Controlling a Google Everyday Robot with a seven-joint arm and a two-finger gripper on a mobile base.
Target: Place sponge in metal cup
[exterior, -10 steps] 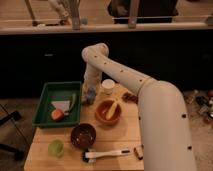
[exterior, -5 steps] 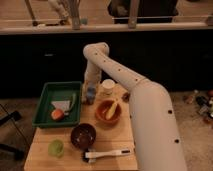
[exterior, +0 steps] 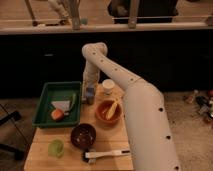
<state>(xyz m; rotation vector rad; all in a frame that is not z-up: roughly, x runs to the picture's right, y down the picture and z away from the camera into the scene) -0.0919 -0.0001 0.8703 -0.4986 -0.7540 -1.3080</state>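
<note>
A wooden table point(exterior: 40, 152) carries a green tray point(exterior: 43, 107) along its left edge, with open board near the front. The tray holds small food pieces; an orange bowl point(exterior: 102, 116) holds a yellow item, a dark bowl point(exterior: 82, 135) sits in front. The white arm point(exterior: 127, 92) reaches down from the elbow, its gripper point(exterior: 90, 95) low beside the tray, just left of a white cup point(exterior: 108, 86); its grip cannot be told. The sponge and metal cup cannot be made out.

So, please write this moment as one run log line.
end effector: low between green tray and white cup | sponge: unseen | metal cup: unseen
</note>
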